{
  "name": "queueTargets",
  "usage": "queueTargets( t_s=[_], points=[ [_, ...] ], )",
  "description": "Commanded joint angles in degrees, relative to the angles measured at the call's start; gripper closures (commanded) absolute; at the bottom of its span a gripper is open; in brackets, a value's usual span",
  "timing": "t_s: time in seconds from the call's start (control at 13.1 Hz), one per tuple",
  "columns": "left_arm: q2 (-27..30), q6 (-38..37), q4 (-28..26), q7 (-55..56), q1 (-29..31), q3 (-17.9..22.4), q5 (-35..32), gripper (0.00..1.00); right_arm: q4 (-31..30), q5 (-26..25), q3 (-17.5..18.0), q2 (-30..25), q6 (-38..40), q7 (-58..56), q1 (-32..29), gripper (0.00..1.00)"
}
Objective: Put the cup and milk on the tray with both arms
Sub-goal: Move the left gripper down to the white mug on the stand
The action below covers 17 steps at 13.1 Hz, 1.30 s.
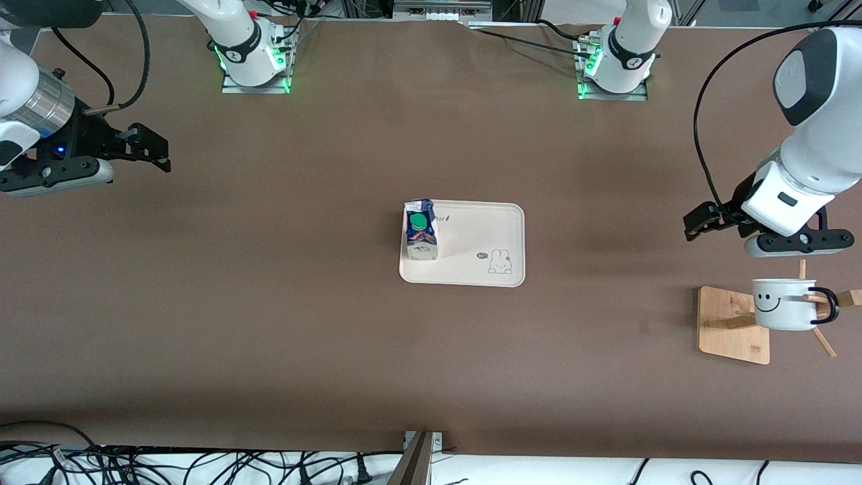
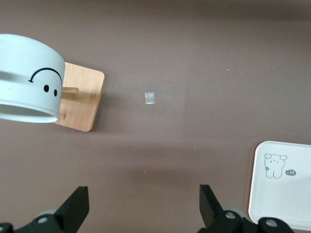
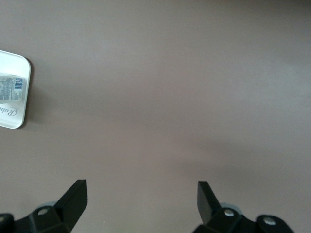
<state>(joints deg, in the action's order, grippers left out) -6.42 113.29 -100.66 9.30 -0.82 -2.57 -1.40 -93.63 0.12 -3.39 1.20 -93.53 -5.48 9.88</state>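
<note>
Milk (image 1: 420,229) stands on tray (image 1: 471,242), cup (image 1: 784,304) hangs on wooden stand (image 1: 734,325); both grippers' fingers (image 2: 77,206) spread, empty.

- It looked like a robot lab.
- Two white arms (image 1: 236,40) were bolted to a big brown table (image 1: 269,303).
- Green lights (image 1: 219,64) glowed at their bases.
- Loose black cables (image 1: 168,465) lay along the table's edge.
</note>
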Motion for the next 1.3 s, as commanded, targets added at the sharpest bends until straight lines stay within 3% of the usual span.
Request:
queueTargets(
  t_s=[0.0,0.15,0.31,0.46,0.92,1.22],
  points=[
    [6.31,5.35,-7.17,2.73,1.34,-0.15,-1.24,0.00,1.15,-1.35,0.49,-0.59,0.72,0.73,-0.30,0.00],
    [9.39,8.33,-11.20,3.97,3.01,-0.15,-1.24,0.00,1.34,-1.79,0.23,-0.50,1.16,0.91,-0.56,0.00],
    [11.95,18.05,-19.01,3.71,6.43,-0.33,-1.24,0.00,1.87,-3.28,0.23,0.29,1.25,0.82,-0.48,0.00],
    [11.96,26.42,-23.26,3.36,7.06,-0.15,-1.24,0.00,1.87,-3.90,0.40,1.08,1.16,0.91,-0.21,0.00],
    [2.39,43.22,-22.65,4.85,10.39,0.20,0.25,0.00,1.96,-3.47,0.14,1.17,1.16,1.52,-0.65,0.00],
    [-0.87,44.47,-20.29,4.77,10.66,0.20,9.03,0.00,1.96,-3.29,0.05,1.26,0.20,1.35,-1.00,0.00]
  ],
)
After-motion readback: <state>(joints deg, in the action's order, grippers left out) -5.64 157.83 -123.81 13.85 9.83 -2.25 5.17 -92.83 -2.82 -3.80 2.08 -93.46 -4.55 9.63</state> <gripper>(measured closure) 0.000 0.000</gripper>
